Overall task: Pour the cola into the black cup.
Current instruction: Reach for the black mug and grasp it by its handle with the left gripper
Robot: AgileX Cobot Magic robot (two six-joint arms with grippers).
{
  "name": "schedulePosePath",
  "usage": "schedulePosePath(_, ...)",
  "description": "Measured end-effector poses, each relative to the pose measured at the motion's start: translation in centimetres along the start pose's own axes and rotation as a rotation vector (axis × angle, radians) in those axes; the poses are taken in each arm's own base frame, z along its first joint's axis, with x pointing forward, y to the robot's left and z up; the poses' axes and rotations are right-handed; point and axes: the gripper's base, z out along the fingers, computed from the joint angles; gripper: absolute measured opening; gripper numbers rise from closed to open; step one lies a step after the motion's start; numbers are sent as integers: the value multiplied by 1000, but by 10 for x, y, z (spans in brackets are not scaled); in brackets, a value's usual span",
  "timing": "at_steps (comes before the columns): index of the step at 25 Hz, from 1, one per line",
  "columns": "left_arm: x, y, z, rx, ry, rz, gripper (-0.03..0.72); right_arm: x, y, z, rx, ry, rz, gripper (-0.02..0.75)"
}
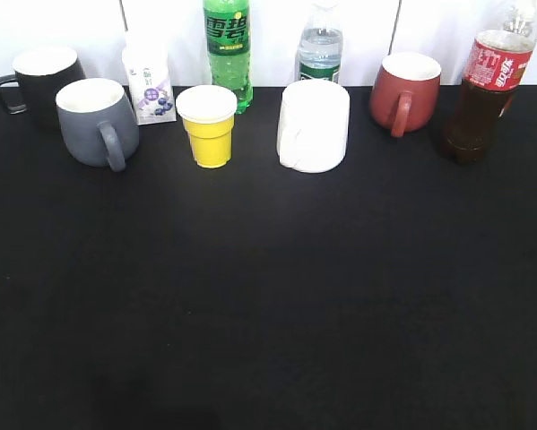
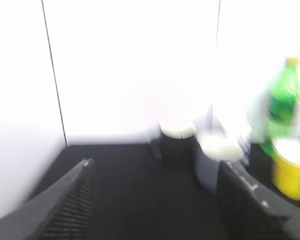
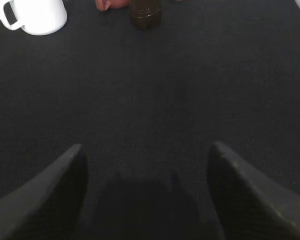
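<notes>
The cola (image 1: 488, 94) is seen upright just right of the red mug (image 1: 404, 91), the black cup (image 1: 42, 79) far left of it, both empty grippers (image 2: 155, 200) (image 3: 144, 187) held apart.

Black matte table surface (image 1: 268, 305) fills most of the exterior view, faintly textured like cloth or felt, running back to a white wall (image 1: 447, 27). Wall is made of flat white panels split by thin dark vertical seams (image 1: 123, 18); in the left wrist view the panels meet at a corner on the left. Light is bright and even, washing the wall out to near pure white, with only soft shadows on the black surface.
</notes>
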Motion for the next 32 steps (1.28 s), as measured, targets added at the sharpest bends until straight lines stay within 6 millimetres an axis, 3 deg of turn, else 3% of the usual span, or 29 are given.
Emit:
schedulePosePath(7,75,-26,149,157,111,20,517,0,0,0,0,0,0,565)
schedulePosePath(12,144,-19,230,17,173,-11,516,0,0,0,0,-3,0,565)
schedulePosePath(17,176,3,318,-73,145,-19,510,0,0,0,-2,-3,1,565)
schedulePosePath(21,192,15,367,-78,125,-5,464,0,0,0,-2,-3,1,565)
schedulePosePath(27,205,17,413,-72,119,-24,447,0,0,0,-2,-3,1,565)
schedulePosePath(29,209,17,424,-68,109,-38,360,0,0,0,-2,-3,1,565)
schedulePosePath(32,211,12,433,-6,77,-3,70,0,0,0,-2,-3,1,565)
